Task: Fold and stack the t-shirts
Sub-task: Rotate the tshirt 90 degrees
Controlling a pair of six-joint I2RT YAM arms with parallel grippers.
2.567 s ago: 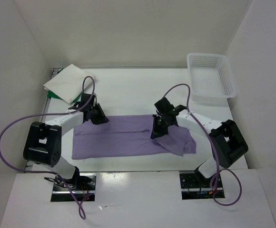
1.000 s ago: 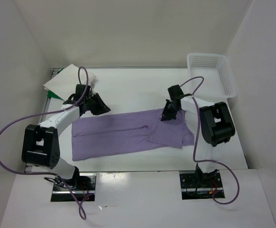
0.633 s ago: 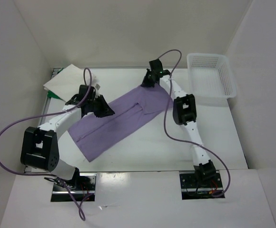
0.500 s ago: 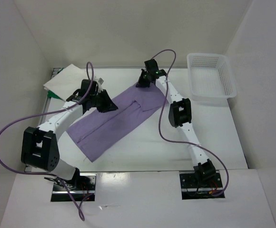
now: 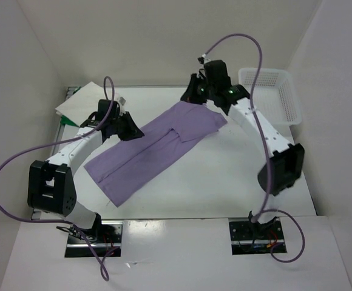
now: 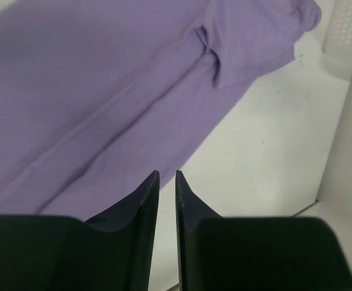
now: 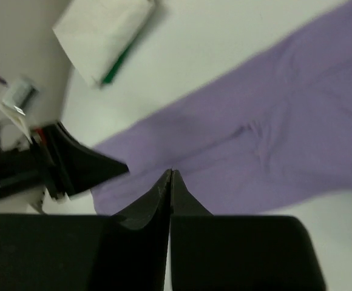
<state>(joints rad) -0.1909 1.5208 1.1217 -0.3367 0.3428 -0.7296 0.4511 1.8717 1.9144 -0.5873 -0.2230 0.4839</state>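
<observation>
Two changes stand out against the earlier top views. The pale lavender cloth t-shirt (image 5: 152, 151) lay level across the white table (image 5: 236, 176); it now runs diagonally from lower left to upper centre. The right gripper (image 7: 170, 172) was down at the shirt's far corner half a second ago; it is now raised above that corner, and its arm has swung out to the right. We see its fingers (image 7: 155, 197) pressed almost together with nothing between them.

The left gripper (image 6: 167, 173) sits at the shirt's upper-left edge. Its fingers (image 6: 141, 203) leave a narrow slit, and they hold nothing.

At upper left, the folded white cloth t-shirt (image 5: 90, 102) lies over the bright green cloth t-shirt (image 7: 118, 63).
</observation>
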